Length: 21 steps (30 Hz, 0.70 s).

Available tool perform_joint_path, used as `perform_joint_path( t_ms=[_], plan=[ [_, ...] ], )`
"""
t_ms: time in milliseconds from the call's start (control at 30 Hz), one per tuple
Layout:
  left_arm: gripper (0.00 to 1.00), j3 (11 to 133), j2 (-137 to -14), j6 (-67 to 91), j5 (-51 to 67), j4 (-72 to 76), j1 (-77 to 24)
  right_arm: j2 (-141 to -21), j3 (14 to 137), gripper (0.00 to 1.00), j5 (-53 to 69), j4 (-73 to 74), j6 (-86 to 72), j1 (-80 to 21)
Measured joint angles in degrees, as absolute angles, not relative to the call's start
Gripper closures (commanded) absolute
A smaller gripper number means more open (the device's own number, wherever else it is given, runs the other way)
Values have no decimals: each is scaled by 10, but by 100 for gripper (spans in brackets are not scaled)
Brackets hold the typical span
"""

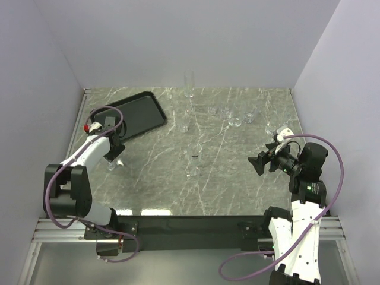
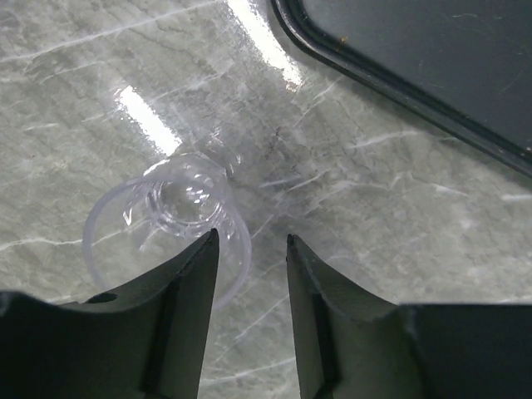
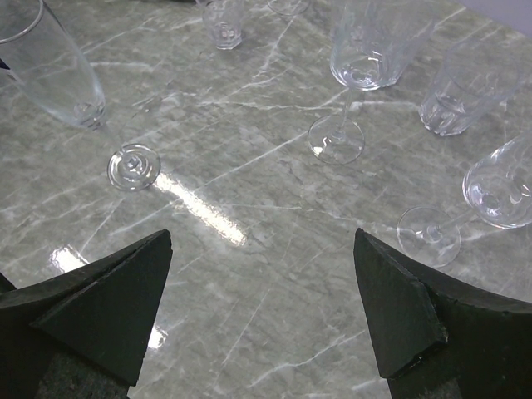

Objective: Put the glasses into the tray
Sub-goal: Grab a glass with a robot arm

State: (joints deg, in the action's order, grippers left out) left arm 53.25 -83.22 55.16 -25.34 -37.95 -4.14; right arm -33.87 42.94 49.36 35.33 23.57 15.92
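A short clear glass (image 2: 166, 220) stands on the marble, seen from above in the left wrist view. My left gripper (image 2: 251, 239) hangs over its right side, jaws partly open. The left fingertip (image 2: 204, 258) covers the rim, and a short arc of rim shows in the gap. From above, this gripper (image 1: 117, 159) sits just below the black tray (image 1: 151, 101). The tray's rim (image 2: 374, 79) runs across the upper right. My right gripper (image 3: 262, 237) is wide open over bare marble, with a flute (image 3: 50, 75), a stemmed glass (image 3: 366, 50) and a tumbler (image 3: 465, 91) beyond it.
More glasses are scattered across the middle and back of the table, among them a tall flute (image 1: 189, 86) by the back wall and a stemmed one (image 1: 196, 151) mid-table. An upright wine glass (image 3: 499, 187) is beyond my right finger. White walls enclose the table.
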Motion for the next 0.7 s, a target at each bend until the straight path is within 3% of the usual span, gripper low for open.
perform_joint_path(
  t_ms=[133, 200, 533, 700],
  plan=[
    [81, 534, -851, 550, -253, -374, -40, -339, 429, 5, 494, 354, 237, 159],
    [88, 535, -854, 547, -254, -373, -39, -339, 429, 5, 494, 354, 237, 159],
    [100, 558, -854, 512, -242, -373, -36, -339, 429, 5, 493, 357, 238, 159],
    [100, 595, -853, 475, -233, -371, -36, -339, 429, 5, 493, 357, 238, 159]
  ],
)
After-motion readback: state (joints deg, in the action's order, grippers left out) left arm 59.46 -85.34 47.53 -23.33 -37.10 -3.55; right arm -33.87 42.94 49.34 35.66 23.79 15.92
